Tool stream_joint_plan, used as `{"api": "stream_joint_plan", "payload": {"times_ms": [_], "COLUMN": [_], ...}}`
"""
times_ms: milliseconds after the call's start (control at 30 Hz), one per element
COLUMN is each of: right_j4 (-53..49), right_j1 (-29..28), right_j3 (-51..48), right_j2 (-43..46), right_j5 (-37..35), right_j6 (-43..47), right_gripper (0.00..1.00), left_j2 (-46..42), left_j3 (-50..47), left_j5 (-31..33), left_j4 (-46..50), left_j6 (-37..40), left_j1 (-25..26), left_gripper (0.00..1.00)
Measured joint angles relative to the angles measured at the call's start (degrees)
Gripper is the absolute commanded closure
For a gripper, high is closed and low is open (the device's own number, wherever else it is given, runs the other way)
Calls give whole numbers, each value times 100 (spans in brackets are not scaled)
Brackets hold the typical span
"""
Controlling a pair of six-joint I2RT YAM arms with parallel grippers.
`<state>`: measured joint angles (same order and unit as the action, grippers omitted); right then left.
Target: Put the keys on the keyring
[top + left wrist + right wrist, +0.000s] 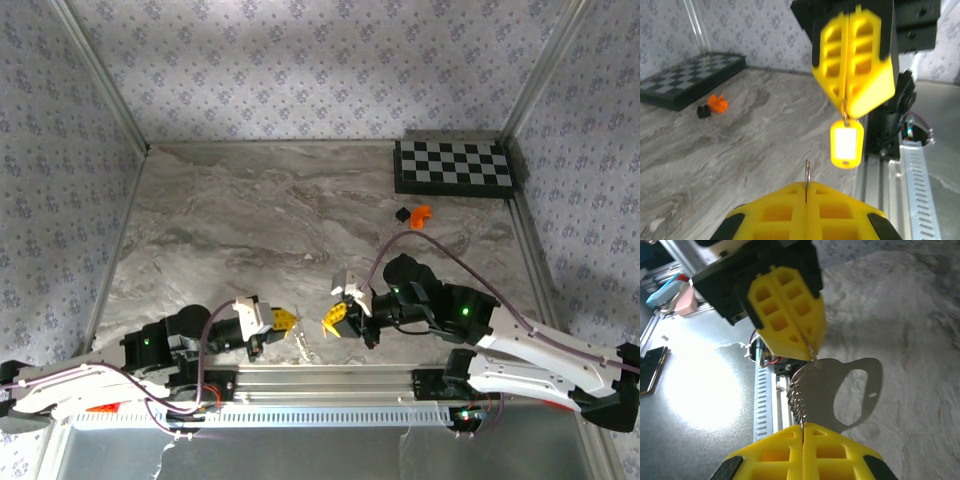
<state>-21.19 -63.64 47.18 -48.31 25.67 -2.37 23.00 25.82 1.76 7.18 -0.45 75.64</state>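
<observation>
My left gripper (290, 320) and right gripper (331, 319) face each other, tips apart, above the table's near edge. In the left wrist view my left gripper (806, 189) is shut on a thin doubled metal edge, the keyring (807, 172). Facing it, my right gripper (845, 101) is shut on a small metal link. From that link hangs a yellow key (844, 144) tag. In the right wrist view a curved silvery chain-like row (796, 399) hangs from the left gripper (810, 348). A flat grey metal piece hangs above the marble.
A black and white chessboard (455, 168) lies at the back right. Near it sit a small orange piece (420, 214) and a black piece (402, 213). An aluminium rail (330, 380) runs along the near edge. Patterned walls enclose the marble table (260, 220).
</observation>
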Motion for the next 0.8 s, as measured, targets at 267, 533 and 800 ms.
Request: {"api": "stream_joint_plan", "payload": {"times_ms": [267,533,800], "right_j4": [-4,-85,-98], "right_j1": [-214,-223,-223], "right_j3": [90,411,450], "right_j2": [127,42,-118], "right_j5": [-175,-782,-835], "right_j6": [420,673,734], "right_gripper": [100,100,100], "left_j2": [275,494,673], "left_j3": [175,275,339], "left_j5": [-372,-518,-525], "left_j4": [-264,-417,-603], "left_j6": [85,111,142], "left_j1": [0,0,0], "left_gripper": [100,100,100]}}
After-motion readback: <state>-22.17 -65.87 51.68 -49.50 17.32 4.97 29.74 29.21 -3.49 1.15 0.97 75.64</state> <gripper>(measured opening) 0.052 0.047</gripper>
